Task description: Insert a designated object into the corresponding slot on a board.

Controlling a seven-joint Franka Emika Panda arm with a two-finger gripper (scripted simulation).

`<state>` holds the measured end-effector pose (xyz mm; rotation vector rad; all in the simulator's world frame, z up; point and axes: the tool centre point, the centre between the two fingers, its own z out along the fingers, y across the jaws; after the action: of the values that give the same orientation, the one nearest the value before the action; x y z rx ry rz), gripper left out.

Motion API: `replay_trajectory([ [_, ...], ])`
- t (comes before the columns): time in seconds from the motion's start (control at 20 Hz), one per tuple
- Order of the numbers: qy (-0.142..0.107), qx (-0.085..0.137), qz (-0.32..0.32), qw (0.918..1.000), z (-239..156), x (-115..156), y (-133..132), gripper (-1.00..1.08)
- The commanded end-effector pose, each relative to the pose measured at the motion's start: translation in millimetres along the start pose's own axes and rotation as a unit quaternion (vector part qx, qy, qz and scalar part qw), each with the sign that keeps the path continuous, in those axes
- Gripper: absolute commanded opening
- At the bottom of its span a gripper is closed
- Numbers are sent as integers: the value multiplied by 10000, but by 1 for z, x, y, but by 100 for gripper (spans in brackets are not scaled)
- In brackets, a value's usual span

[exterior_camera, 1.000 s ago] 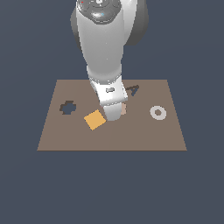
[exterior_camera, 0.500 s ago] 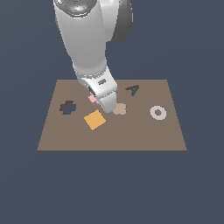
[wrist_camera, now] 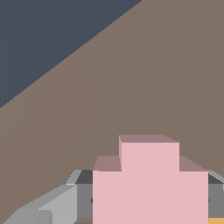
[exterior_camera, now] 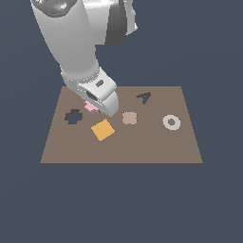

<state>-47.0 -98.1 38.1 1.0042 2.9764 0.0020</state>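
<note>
The pale pink cross (exterior_camera: 90, 107) peeks out from under the grey hand in the exterior view, just above the brown board (exterior_camera: 142, 142). My gripper (exterior_camera: 98, 108) is shut on it. In the wrist view the pink cross (wrist_camera: 149, 183) fills the foreground between the grey fingers (wrist_camera: 52, 204). The dark cross-shaped slot (exterior_camera: 73, 116) lies a short way toward the exterior view's left of the held piece, uncovered. The fingertips themselves are hidden behind the hand in the exterior view.
An orange square tile (exterior_camera: 103, 129) lies on the board just in front of the gripper. A tan rounded-cross piece (exterior_camera: 129, 117), a dark letter-A shape (exterior_camera: 144, 98) and a white ring (exterior_camera: 171, 122) lie toward the exterior view's right.
The arm has swung toward the exterior view's left with the pink cross in the gripper, closer to the cross slot. The tan piece, earlier under the hand, now shows.
</note>
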Motion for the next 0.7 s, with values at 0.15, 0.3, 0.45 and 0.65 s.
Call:
replay_trajectory([
  [0.15,-3,0,-887,9961,-1,-17,-15,-100],
  [0.3,-2,0,-1343,9909,-1,-27,-21,-100],
  [0.45,-2,1,-1748,9846,-2,-36,-26,-100],
  [0.65,-1,2,-2208,9753,-2,-47,-31,-100],
])
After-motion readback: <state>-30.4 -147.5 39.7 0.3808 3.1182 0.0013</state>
